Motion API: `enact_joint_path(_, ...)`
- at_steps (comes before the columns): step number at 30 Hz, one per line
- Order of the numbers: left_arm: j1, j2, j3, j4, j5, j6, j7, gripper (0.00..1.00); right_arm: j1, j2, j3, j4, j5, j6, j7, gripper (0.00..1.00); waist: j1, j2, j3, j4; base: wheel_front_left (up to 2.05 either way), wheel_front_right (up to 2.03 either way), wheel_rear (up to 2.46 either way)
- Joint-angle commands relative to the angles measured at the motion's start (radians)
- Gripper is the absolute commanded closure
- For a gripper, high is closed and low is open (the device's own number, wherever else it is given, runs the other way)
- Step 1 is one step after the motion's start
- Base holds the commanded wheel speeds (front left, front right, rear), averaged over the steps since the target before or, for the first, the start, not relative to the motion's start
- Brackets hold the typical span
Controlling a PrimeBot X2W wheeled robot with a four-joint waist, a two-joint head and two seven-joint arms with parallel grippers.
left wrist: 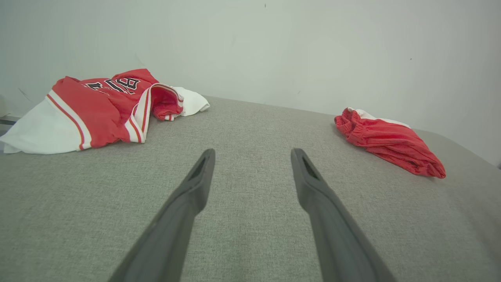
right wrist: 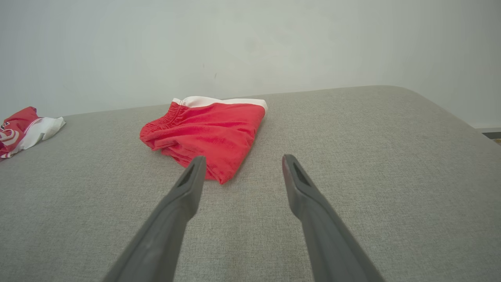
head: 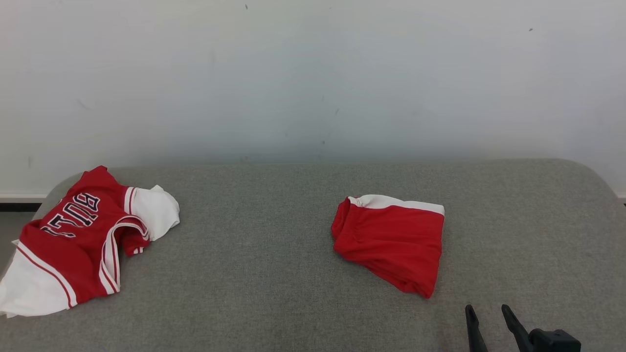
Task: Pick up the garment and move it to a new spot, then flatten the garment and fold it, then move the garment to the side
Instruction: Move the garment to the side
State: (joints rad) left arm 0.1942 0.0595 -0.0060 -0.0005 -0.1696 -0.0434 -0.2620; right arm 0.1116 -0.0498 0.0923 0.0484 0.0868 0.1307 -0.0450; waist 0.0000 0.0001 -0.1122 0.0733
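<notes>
A crumpled red-and-white jersey (head: 83,239) lies at the far left of the grey padded surface (head: 254,254). The left gripper (left wrist: 252,152) hovers over bare fabric, jaws apart and empty. Folded red shorts (head: 391,244) lie right of centre. Near their corner sits the right gripper (head: 487,308), its jaws also spread, holding nothing.
</notes>
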Motion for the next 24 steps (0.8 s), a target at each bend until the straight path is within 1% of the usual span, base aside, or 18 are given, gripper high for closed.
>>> enact_joint_path(1, -0.006, -0.001, 0.003, 0.003, 0.011, -0.004, -0.004, 0.00, -0.002, -0.001, 0.004, -0.001, -0.007, 0.000, -0.006, 0.00, 0.0000, -0.0001, 0.001, -0.001, 0.00, 0.00, 0.00)
enact_joint_path(4, -0.009, -0.004, -0.002, 0.002, 0.013, -0.006, -0.004, 0.00, -0.004, -0.001, -0.003, 0.001, -0.002, 0.000, 0.001, 0.00, 0.0000, -0.0001, 0.002, 0.004, 0.00, 0.00, 0.00)
enact_joint_path(6, -0.008, -0.005, -0.007, -0.003, 0.015, -0.006, -0.004, 0.00, -0.013, -0.001, -0.024, 0.010, 0.046, 0.000, 0.021, 0.00, 0.0000, -0.0001, 0.005, 0.008, 0.00, 0.00, 0.00)
enact_joint_path(8, -0.004, -0.006, -0.010, -0.008, 0.011, -0.002, -0.004, 0.00, -0.039, -0.002, -0.054, 0.024, 0.092, 0.000, 0.059, 0.00, 0.0000, -0.0001, 0.009, 0.011, 0.00, 0.00, 0.00)
enact_joint_path(10, -0.004, -0.007, -0.010, -0.011, -0.005, -0.002, -0.004, 0.00, -0.089, -0.001, -0.093, 0.050, 0.121, 0.000, 0.123, 0.00, 0.0000, -0.0001, 0.015, 0.014, 0.00, 0.00, 0.00)
enact_joint_path(12, -0.007, -0.008, -0.016, -0.008, -0.005, 0.000, -0.004, 0.00, -0.150, 0.000, -0.119, 0.081, 0.121, 0.000, 0.204, 0.00, 0.0000, -0.0001, 0.017, 0.020, 0.00, 0.00, 0.00)
enact_joint_path(14, -0.013, -0.008, -0.020, -0.007, -0.011, 0.001, -0.004, 0.00, -0.220, 0.000, -0.147, 0.132, 0.108, 0.000, 0.316, 0.00, 0.0000, -0.0001, 0.020, 0.027, 0.00, 0.00, 0.00)
enact_joint_path(17, -0.021, -0.009, -0.032, -0.003, -0.012, -0.001, -0.004, 0.00, -0.340, -0.003, -0.221, 0.237, 0.112, 0.000, 0.505, 0.00, 0.0000, -0.0001, 0.025, 0.041, 0.00, 0.00, 0.00)
enact_joint_path(19, -0.017, -0.009, -0.046, -0.005, -0.017, 0.004, -0.004, 0.00, -0.421, 0.004, -0.227, 0.300, 0.065, 0.000, 0.633, 0.00, 0.0000, -0.0001, 0.028, 0.054, 0.00, 0.00, 0.00)
enact_joint_path(22, -0.022, -0.009, -0.069, -0.005, -0.024, 0.007, -0.004, 0.00, -0.529, -0.001, -0.268, 0.369, 0.025, 0.000, 0.751, 0.00, 0.0000, -0.0001, 0.042, 0.079, 0.00, 0.00, 0.00)
enact_joint_path(24, -0.027, -0.009, -0.084, -0.003, -0.028, 0.008, -0.004, 0.00, -0.590, 0.000, -0.289, 0.414, 0.001, 0.000, 0.796, 0.00, 0.0000, -0.0001, 0.051, 0.095, 0.00, 0.00, 0.00)
